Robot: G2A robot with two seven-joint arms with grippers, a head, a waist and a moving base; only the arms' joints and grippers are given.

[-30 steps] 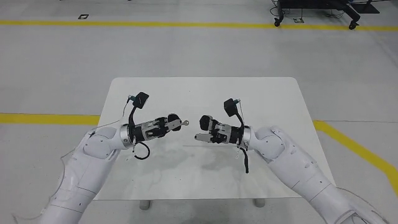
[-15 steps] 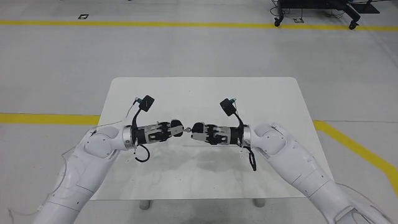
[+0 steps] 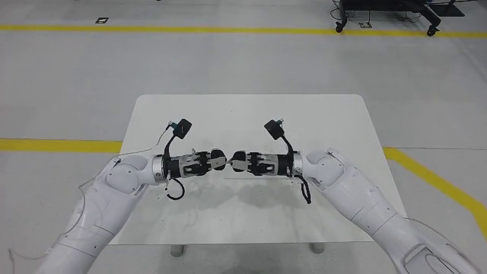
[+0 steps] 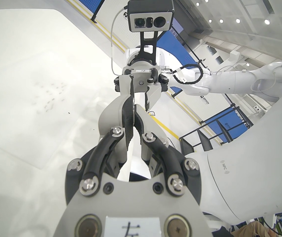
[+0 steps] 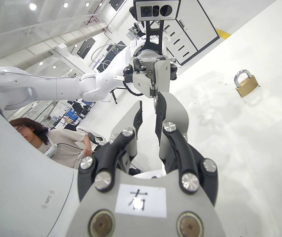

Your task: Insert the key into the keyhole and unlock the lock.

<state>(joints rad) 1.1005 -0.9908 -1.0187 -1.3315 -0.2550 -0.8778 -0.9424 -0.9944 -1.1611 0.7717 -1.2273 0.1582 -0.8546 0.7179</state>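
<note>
The left pincer [image 3: 218, 160] and the right pincer [image 3: 237, 158] are facing each other tip to tip above the middle of the white worktop [image 3: 327, 122].

The left pincer is gripping narrow. Its pads are pressing together on the small silver key [image 5: 155, 99], which is projecting toward the right pincer.

The right pincer is standing partly open, with its two fingers apart on either side of the key's free end. Whether they are touching the key cannot be told.

The padlock [image 5: 246, 83], a brass body with a silver shackle seated in it, is resting on the worktop, well apart from both pincers.

Each pincer base is carrying a white label [image 4: 132, 225] with one black handwritten character.
</note>
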